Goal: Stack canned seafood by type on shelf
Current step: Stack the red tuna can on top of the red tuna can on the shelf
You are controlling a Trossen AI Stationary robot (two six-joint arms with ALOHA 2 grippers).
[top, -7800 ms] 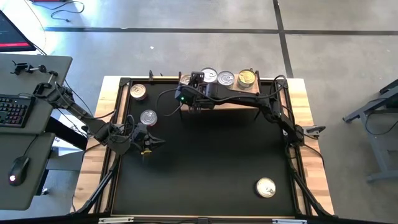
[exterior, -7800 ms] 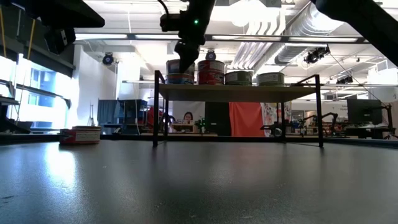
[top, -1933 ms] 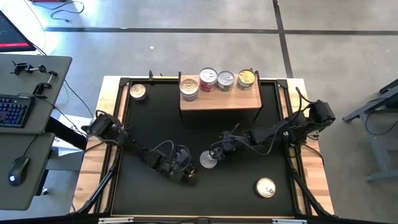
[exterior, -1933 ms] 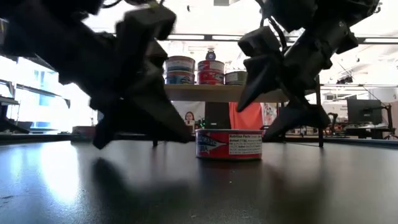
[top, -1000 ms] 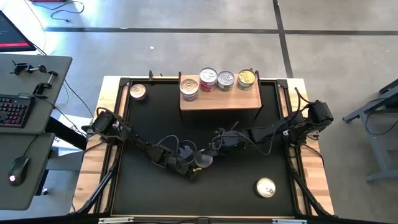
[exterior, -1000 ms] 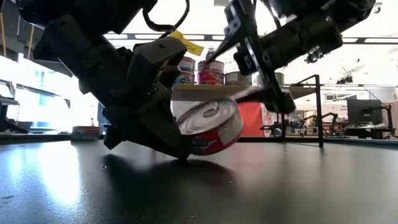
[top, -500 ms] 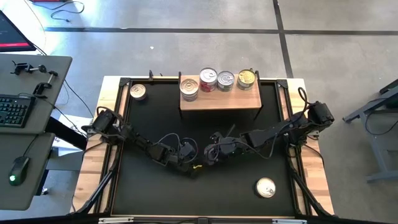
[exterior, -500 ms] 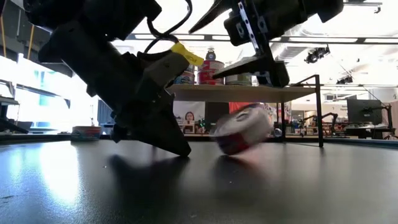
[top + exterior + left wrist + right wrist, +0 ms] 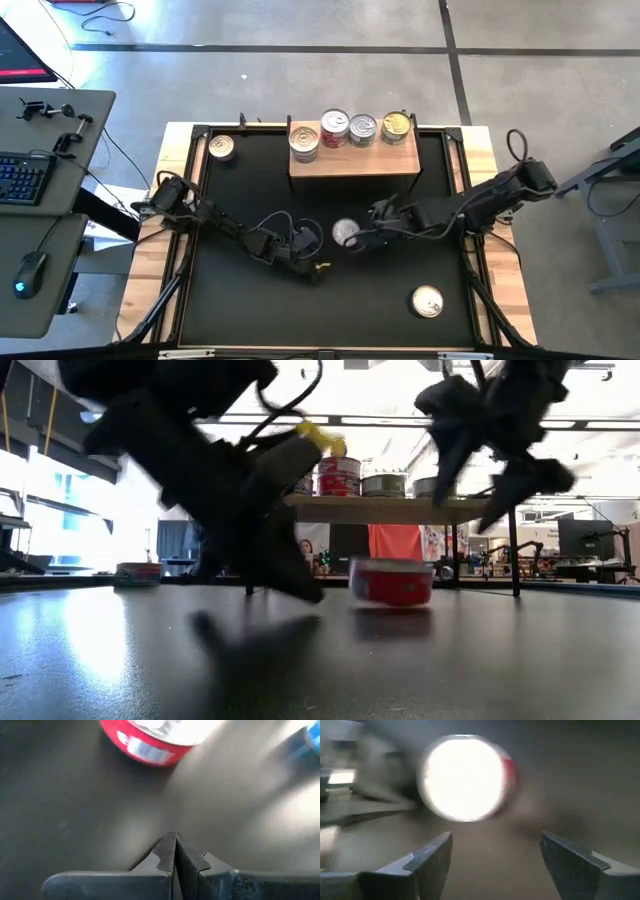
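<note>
A red-sided tin of canned seafood [image 9: 346, 233] lies flat on the black mat, silver lid up, in the middle of the table; it also shows in the low view [image 9: 392, 582]. My left gripper [image 9: 316, 268] is shut and sits low over the mat just to the near left of it, with the tin [image 9: 155, 740] ahead of its fingertips [image 9: 175, 845]. My right gripper [image 9: 362, 238] hangs open above the tin's right side and points steeply down at the lid [image 9: 465, 777]. Several tins stand on the wooden shelf [image 9: 355, 165] at the far edge.
A silver-lidded tin [image 9: 222, 148] lies at the mat's far left corner. A gold-lidded tin [image 9: 427, 301] sits near the front right. The shelf stands on thin dark legs [image 9: 515, 540] with open space under it. Bare mat lies at the near left.
The red tin, tipped on edge against my left gripper a second ago, has rolled a little toward the far right and dropped flat, lid up. My right gripper has risen, drawn back toward the right edge and tipped to point more steeply down, staying open.
</note>
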